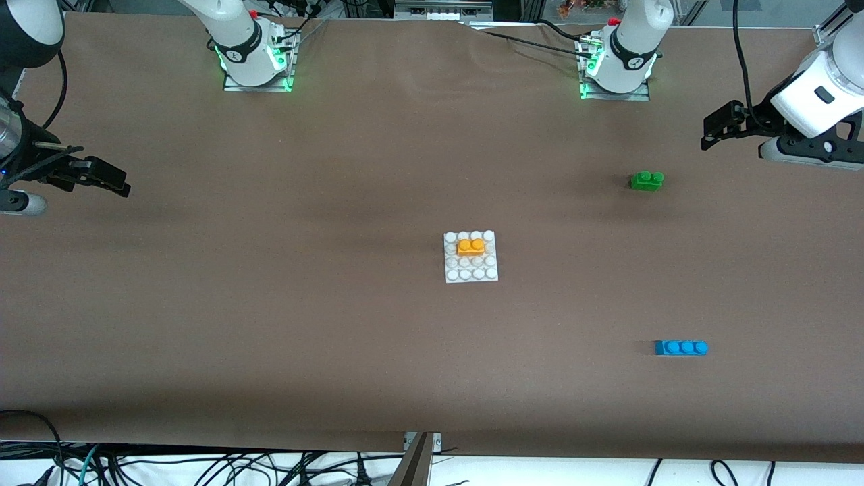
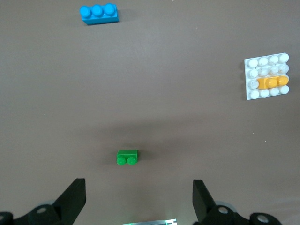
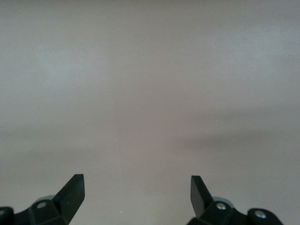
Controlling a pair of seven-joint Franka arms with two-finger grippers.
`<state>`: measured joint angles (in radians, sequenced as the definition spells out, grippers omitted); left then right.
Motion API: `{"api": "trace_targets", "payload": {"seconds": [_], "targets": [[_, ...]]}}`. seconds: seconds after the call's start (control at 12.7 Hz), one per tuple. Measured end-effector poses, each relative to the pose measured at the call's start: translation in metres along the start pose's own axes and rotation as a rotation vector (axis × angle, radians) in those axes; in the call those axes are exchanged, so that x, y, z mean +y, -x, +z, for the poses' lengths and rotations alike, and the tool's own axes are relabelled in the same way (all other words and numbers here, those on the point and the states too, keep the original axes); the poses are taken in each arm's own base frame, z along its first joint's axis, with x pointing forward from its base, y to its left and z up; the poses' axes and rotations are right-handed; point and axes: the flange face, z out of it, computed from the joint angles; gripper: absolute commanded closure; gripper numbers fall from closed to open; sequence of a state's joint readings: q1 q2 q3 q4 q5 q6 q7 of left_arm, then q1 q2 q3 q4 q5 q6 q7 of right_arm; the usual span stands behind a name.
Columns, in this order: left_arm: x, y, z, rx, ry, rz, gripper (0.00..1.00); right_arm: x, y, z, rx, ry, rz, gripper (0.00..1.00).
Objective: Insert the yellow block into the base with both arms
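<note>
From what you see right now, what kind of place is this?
Probably a robotics lab bench. Two arms are bolted along one edge of a table under a brown cover, loose cables hang by the edge nearest the front camera, and only toy bricks lie on it: a yellow block on a white base, a green brick and a blue brick.

The front camera sits high across the table (image 1: 270, 324), facing both arm bases and taking in the whole brown surface. The left wrist camera looks down from well above, past its own fingertips (image 2: 75, 192), and shares with the front view the base (image 2: 253, 96), green brick (image 2: 127, 157) and blue brick (image 2: 99, 13). The right wrist camera (aimed downward too) sees only bare tabletop (image 3: 150, 93).
</note>
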<state>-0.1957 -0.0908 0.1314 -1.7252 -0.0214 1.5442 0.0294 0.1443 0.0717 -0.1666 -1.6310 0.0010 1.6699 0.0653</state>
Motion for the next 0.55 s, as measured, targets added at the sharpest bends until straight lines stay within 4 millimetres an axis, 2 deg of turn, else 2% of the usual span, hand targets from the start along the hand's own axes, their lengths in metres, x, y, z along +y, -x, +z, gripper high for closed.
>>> {"api": "trace_targets", "payload": {"seconds": [0.24, 0.55], "targets": [[-0.003, -0.001, 0.001, -0.002, -0.001, -0.008, 0.00, 0.000, 0.000, 0.000, 0.000, 0.000, 0.000, 0.00], [-0.017, -0.002, 0.002, -0.004, 0.002, -0.036, 0.00, 0.000, 0.000, 0.000, 0.000, 0.000, 0.000, 0.00]]}}
